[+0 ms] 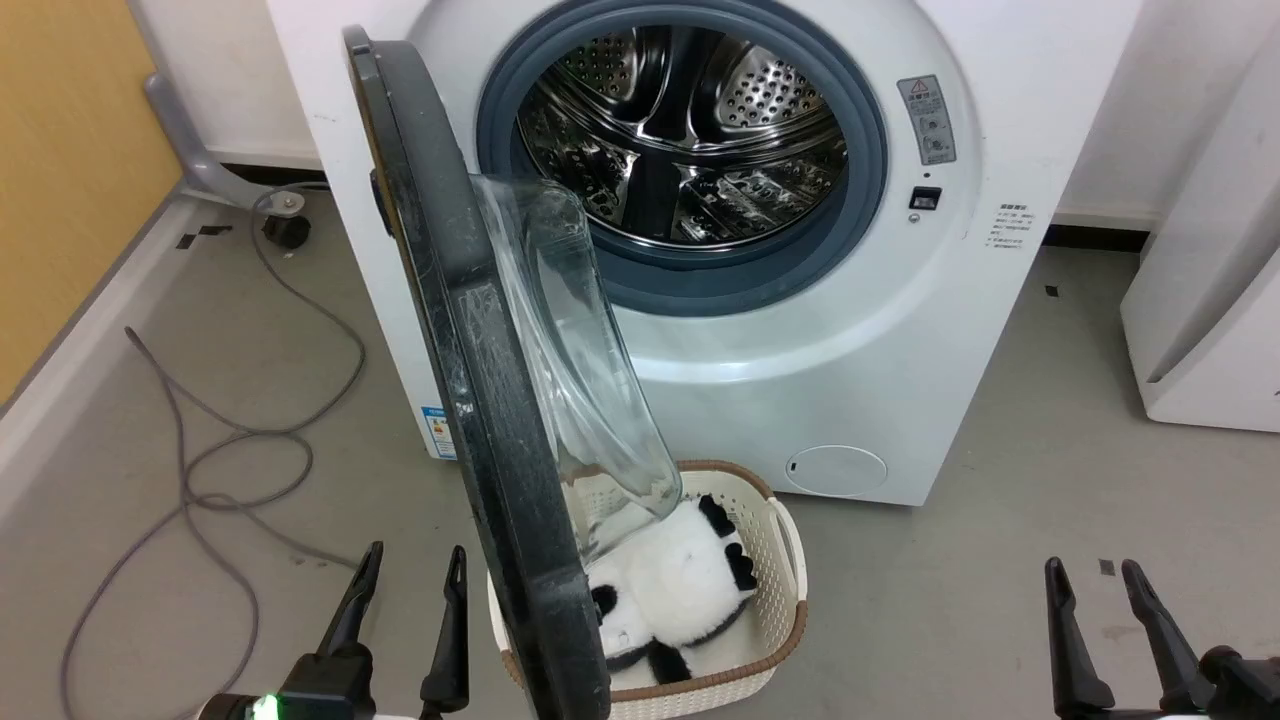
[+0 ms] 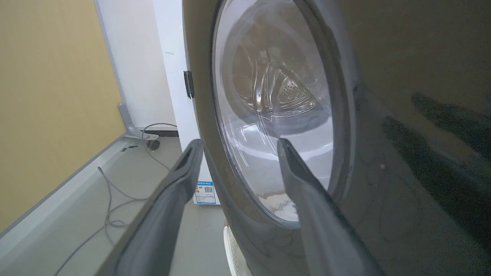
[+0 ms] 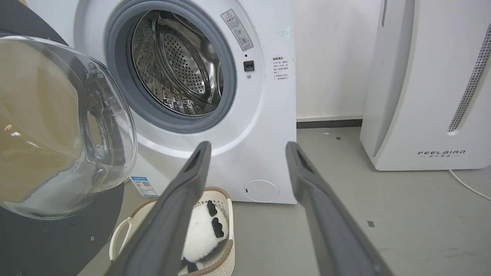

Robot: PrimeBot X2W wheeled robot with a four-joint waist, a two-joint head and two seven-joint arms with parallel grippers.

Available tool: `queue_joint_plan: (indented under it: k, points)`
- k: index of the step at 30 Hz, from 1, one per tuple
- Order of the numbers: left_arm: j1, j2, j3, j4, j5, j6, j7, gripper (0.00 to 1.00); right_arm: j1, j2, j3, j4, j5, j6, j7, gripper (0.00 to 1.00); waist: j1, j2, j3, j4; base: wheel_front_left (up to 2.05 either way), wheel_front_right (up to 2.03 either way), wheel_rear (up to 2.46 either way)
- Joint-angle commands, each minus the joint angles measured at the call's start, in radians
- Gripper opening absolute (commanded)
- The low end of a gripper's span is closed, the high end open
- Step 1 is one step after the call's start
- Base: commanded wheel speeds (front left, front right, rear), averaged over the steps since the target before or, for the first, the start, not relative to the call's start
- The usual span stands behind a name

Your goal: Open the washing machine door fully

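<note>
Heads up: your left gripper (image 1: 416, 550) and right gripper (image 1: 1091, 565) both sit spread and empty. The left one, at 7 o'clock off the glossy round black door (image 1: 470, 400), could skid off, leaving it half-open.

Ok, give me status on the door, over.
Both open, empty: left tool at outer face of door, right tool clear. Door swung out about square to washing machine, drum exposed. Below door: basket with toy panda on floor.

Grey floor (image 1: 1000, 560) fills the lower frame, a grey cable (image 1: 361, 350) looping at left. Yellow wall (image 1: 70, 150) upper left, white wall (image 1: 1150, 100) behind, white appliance (image 1: 1210, 300) at right edge.
</note>
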Motion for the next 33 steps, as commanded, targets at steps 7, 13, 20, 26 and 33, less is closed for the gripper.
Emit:
queue_joint_plan:
  k: [7, 13, 20, 26, 33]
  points:
    - [-0.008, -0.007, 0.029, -0.088, -0.008, 0.023, -0.006, 1.0, -0.004, 0.008, -0.015, 0.017, 0.022, 0.001, -0.024, 1.0, 0.0, 0.0, 0.005, 0.013, 0.0, 0.0, 0.0]
    - [-0.067, -0.015, 0.088, -0.302, -0.018, 0.05, -0.006, 0.0, -0.012, 0.009, -0.009, 0.036, 0.032, 0.001, -0.031, 1.0, 0.0, 0.0, 0.008, 0.018, 0.0, 0.0, 0.0]
    - [-0.142, -0.018, 0.089, -0.448, -0.02, 0.057, -0.006, 0.0, -0.017, 0.009, -0.003, 0.05, 0.042, 0.001, -0.034, 1.0, 0.0, 0.0, 0.004, 0.012, 0.0, 0.0, 0.0]
    - [-0.191, -0.019, 0.046, -0.525, -0.025, 0.047, -0.006, 0.0, -0.017, 0.009, 0.007, 0.061, 0.054, 0.001, -0.038, 1.0, 0.0, 0.0, 0.0, 0.009, 0.0, 0.0, 0.0]
    - [-0.171, -0.016, -0.066, -0.498, -0.002, 0.017, 0.07, 0.0, -0.019, 0.009, 0.015, 0.079, 0.068, 0.001, -0.046, 1.0, 0.0, 0.0, -0.009, 0.007, 0.0, 0.0, 0.0]
